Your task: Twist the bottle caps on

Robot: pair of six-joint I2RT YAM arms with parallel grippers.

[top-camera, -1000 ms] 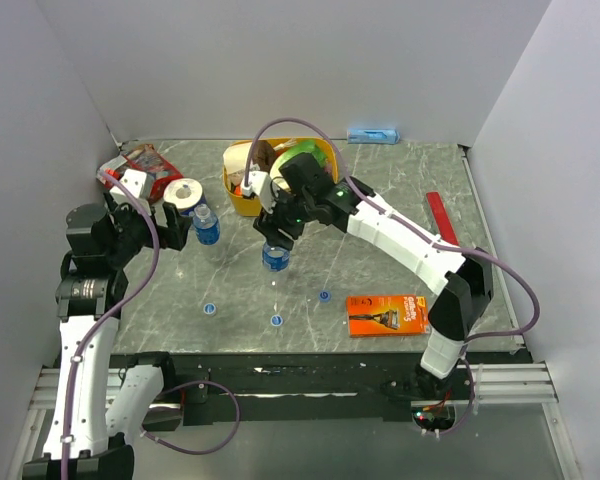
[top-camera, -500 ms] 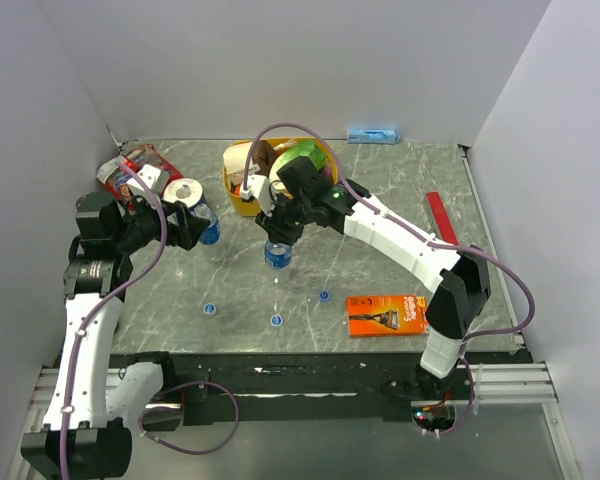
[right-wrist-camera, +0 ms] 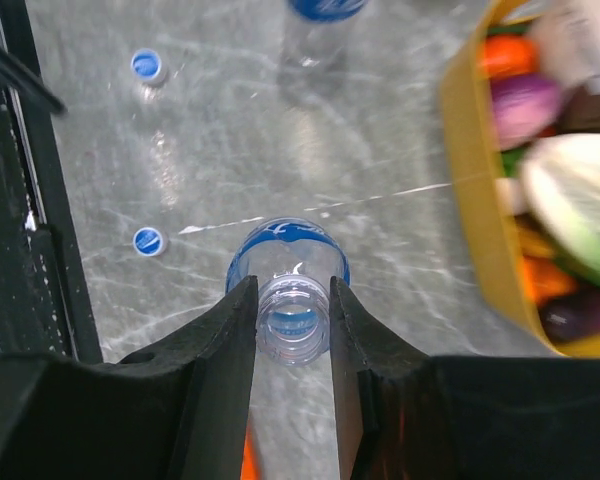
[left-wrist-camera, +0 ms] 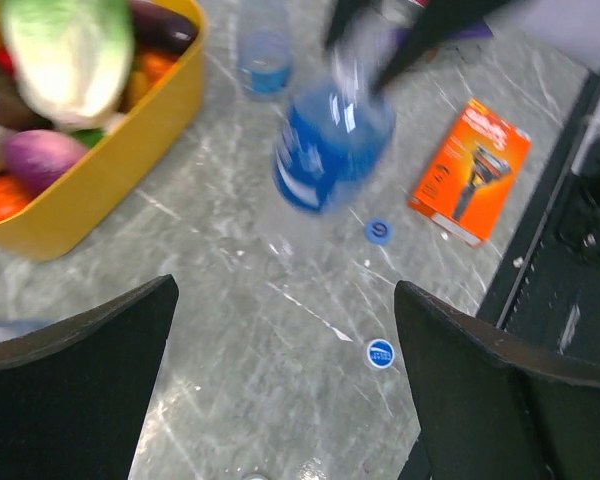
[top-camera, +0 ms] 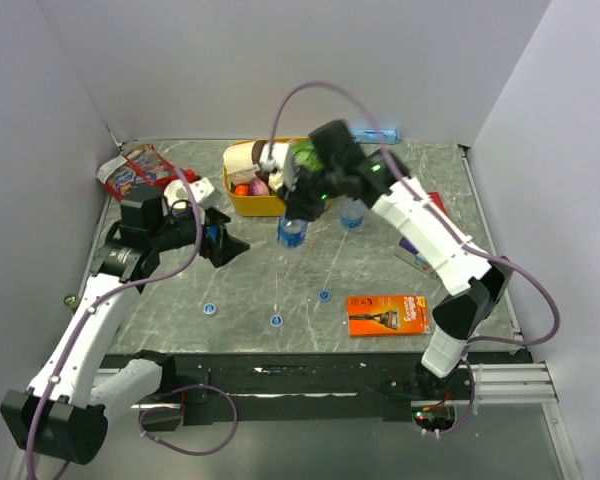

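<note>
While right gripper [right-wrist-camera: 292,308] clamps neck of uncapped water bottle [top-camera: 292,232], seemingly lifted, left gripper [left-wrist-camera: 285,310] hangs spread, empty. Next: left must fetch blue cap [top-camera: 276,320], seat squarely.

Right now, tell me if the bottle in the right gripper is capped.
Uncapped: the bottle shows an open neck inside the right gripper.

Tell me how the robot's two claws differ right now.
The left gripper has its fingers wide apart; the right gripper has them close together. The left gripper holds nothing; the right gripper clamps an uncapped water bottle by its neck. Both have black fingers and hang over the grey table.
</note>
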